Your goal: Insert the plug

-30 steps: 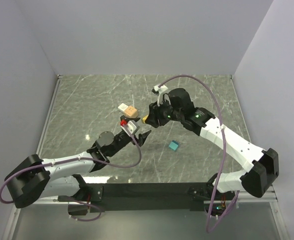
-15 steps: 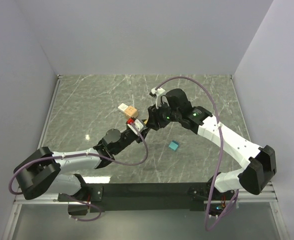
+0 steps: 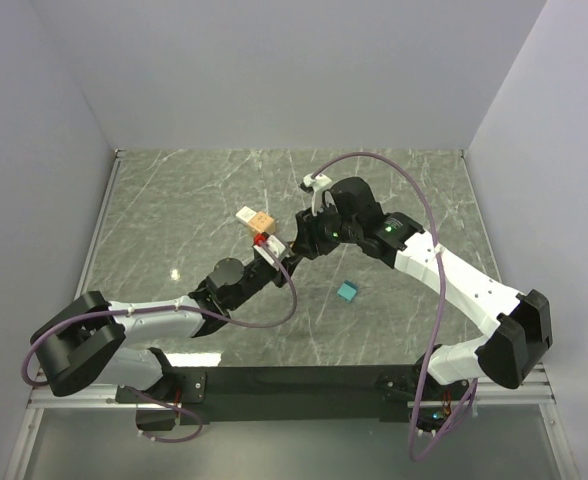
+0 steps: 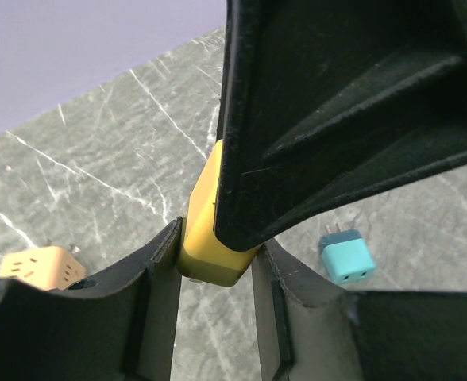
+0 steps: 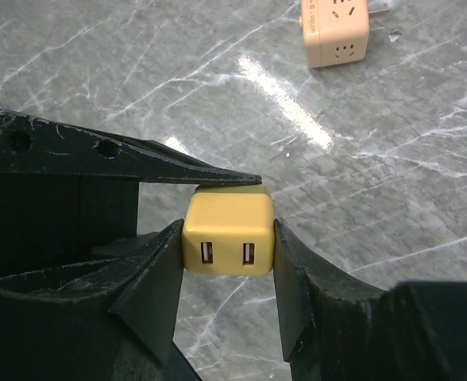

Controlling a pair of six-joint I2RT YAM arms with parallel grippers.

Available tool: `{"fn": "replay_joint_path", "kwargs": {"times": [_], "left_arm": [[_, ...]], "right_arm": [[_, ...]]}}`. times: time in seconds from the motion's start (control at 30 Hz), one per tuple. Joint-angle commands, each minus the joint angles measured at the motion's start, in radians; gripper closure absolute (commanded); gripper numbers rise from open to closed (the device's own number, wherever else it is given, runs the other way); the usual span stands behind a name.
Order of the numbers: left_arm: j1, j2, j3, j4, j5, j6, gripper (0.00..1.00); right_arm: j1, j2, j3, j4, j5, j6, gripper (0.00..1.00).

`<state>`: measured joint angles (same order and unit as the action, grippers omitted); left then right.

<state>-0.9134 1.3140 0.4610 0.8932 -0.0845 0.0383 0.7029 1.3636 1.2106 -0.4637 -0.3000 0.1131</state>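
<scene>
Checking in from the remote desk: the right gripper (image 5: 228,254) is clamped on the charger (image 5: 227,226), a smooth yellow cube with rounded corners and two slots in its face, held over the glossy, marbled grey-green table (image 3: 174,200). The left gripper (image 4: 216,266) presses its matte black fingers on the same cube across the other two sides (so both arms grip one thing). On the overhead cam the socket (image 5: 337,32), a peach cube with pin holes, lies near the charger at 10 o'clock. A small teal adapter (image 4: 346,258) with two metal prongs sits at 4 o'clock, further off.
</scene>
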Motion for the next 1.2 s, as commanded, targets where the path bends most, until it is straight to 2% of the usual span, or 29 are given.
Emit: {"fn": "replay_joint_path", "kwargs": {"times": [0.0,0.07,0.1,0.13,0.23,0.5,0.63,0.87,1.07,1.17], "left_arm": [[-0.018,-0.002,0.061,0.026,0.039,-0.138,1.0],[-0.018,-0.002,0.065,0.016,0.025,-0.162,1.0],[-0.016,-0.004,0.065,0.016,0.025,-0.184,1.0],[-0.018,-0.005,0.062,0.018,0.025,-0.195,1.0],[-0.018,-0.006,0.062,0.019,0.034,-0.239,1.0],[-0.018,-0.041,0.053,0.016,-0.026,-0.351,1.0],[-0.015,-0.059,0.051,0.018,-0.058,-0.406,1.0],[-0.015,-0.102,0.048,0.004,-0.058,-0.429,1.0],[-0.013,-0.119,0.039,0.0,-0.064,-0.434,1.0],[-0.013,-0.121,0.039,-0.005,-0.064,-0.431,1.0]], "right_arm": [[0.017,-0.038,0.012,0.12,0.019,0.013,0.59],[0.018,-0.06,-0.006,0.141,0.048,0.019,0.35],[0.017,-0.067,-0.011,0.149,0.056,0.02,0.31],[0.018,-0.083,-0.016,0.163,0.079,0.023,0.21],[0.018,-0.112,-0.042,0.189,0.102,0.033,0.11],[0.017,-0.149,-0.06,0.168,0.17,0.043,0.12],[0.026,-0.161,-0.069,0.171,0.162,0.048,0.19],[0.047,-0.135,-0.066,0.172,0.151,0.042,0.22],[0.066,-0.118,-0.066,0.177,0.127,0.034,0.33],[0.072,-0.112,-0.068,0.186,0.119,0.03,0.48]]}}
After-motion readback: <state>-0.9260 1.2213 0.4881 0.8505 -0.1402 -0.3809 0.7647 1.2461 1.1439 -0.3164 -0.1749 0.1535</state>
